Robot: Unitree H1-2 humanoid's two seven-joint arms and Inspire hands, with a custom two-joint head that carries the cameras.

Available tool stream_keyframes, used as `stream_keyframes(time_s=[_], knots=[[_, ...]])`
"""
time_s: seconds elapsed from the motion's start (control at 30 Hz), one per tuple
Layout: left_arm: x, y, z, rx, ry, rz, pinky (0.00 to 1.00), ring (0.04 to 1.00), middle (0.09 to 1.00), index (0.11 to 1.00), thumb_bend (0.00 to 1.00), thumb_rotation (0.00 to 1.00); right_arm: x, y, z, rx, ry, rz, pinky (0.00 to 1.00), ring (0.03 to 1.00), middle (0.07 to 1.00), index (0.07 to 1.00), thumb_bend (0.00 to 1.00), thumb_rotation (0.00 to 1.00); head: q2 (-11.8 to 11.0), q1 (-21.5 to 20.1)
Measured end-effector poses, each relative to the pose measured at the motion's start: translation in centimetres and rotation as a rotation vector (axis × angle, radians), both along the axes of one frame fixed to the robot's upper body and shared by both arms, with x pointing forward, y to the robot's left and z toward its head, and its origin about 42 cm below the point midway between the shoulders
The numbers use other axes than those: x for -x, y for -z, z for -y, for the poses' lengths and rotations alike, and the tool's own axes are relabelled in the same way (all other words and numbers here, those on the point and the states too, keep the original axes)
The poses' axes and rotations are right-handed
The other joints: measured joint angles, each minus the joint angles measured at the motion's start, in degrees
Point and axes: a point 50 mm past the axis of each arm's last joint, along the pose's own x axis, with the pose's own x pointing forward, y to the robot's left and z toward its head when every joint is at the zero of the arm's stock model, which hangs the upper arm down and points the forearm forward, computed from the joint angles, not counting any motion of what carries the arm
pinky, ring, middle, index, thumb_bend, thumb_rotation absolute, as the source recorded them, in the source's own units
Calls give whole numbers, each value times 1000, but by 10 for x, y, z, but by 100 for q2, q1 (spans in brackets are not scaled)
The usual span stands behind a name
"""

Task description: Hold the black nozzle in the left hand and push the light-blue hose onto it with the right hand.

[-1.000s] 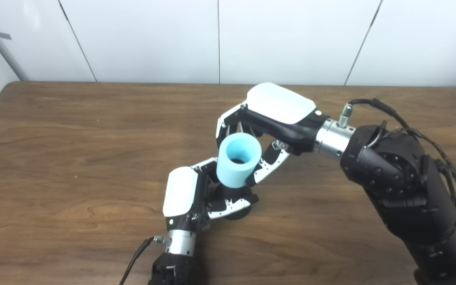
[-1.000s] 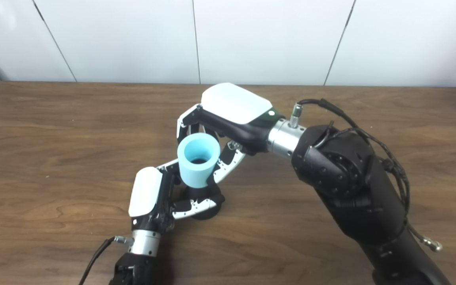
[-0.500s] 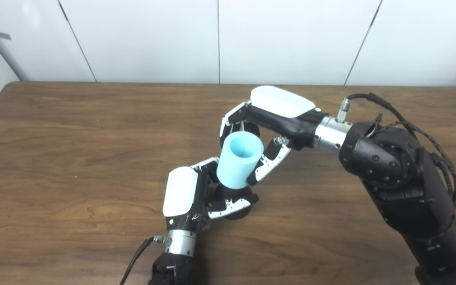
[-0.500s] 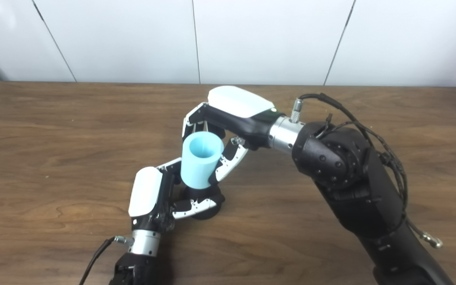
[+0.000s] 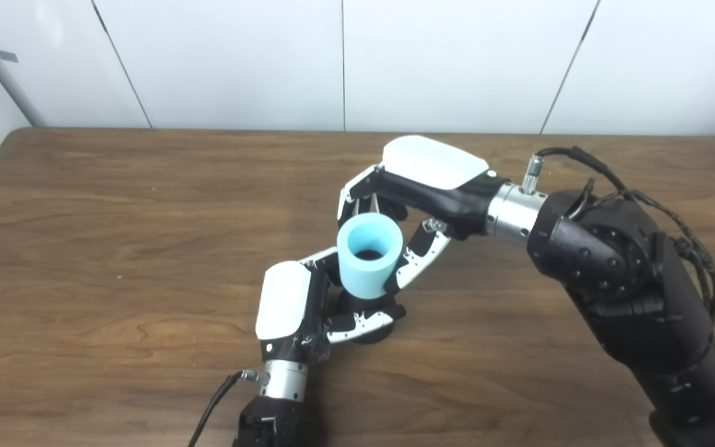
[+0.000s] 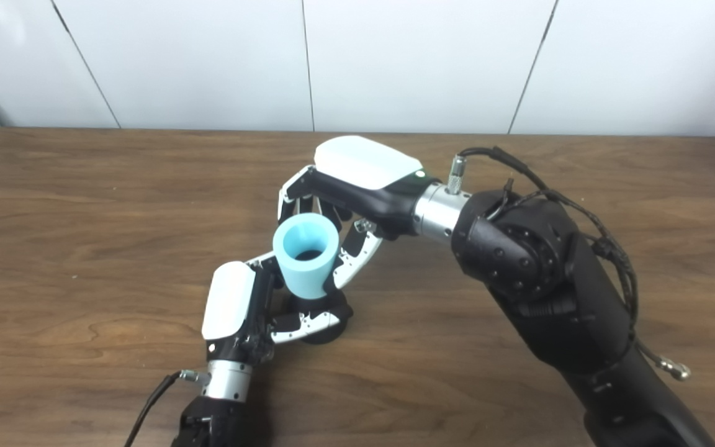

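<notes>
A short light-blue hose [image 5: 368, 254] stands nearly upright over the black nozzle [image 5: 365, 305], its open top facing me with a dark spot showing inside. My right hand [image 5: 419, 192] reaches in from the right and is shut on the hose, fingers behind it and thumb on its right side. My left hand [image 5: 295, 304] sits low on the table, shut on the black nozzle, whose round base [image 6: 319, 335] rests on the wood. The hose's lower end covers the nozzle's top, so their joint is hidden.
The brown wooden table [image 5: 115, 236] stretches wide to the left and far side. White wall panels [image 5: 345, 62] stand behind its back edge. My bulky black right forearm [image 5: 630, 292] fills the lower right, with a cable [image 5: 680, 223] looped along it.
The right hand shifted slightly left and down, bringing the hose from a tilt back to upright and a little lower on the nozzle. The left hand stayed put.
</notes>
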Motion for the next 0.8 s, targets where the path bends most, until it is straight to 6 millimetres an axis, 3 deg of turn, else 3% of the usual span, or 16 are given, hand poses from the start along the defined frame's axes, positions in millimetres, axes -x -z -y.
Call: stream_keyframes(time_s=[0.07, 0.2, 0.43, 0.63, 0.8], knots=[[0, 0, 0, -1, 3, -1, 434, 474, 460, 490, 525, 0, 2, -1, 2, 12, 2, 7, 573, 656, 692, 717, 907, 235, 0, 0], [-1, 0, 0, -2, 0, -2, 421, 462, 444, 492, 524, 0, 3, 3, 7, 39, 13, 4, 665, 753, 770, 769, 936, 295, -9, 9], [-1, 0, 1, -3, -2, -4, 430, 469, 449, 491, 525, 0, 0, 2, 13, 20, 57, -5, 626, 720, 732, 795, 934, 303, -18, -9], [-1, 0, 1, -4, -1, -5, 436, 473, 447, 490, 525, 0, 1, 7, 17, 14, 67, -11, 708, 843, 852, 851, 952, 311, -18, -18], [-2, 0, 2, -5, -2, -7, 435, 472, 449, 490, 525, 0, 2, 6, 17, 25, 57, 14, 753, 898, 894, 868, 962, 361, -17, -9]])
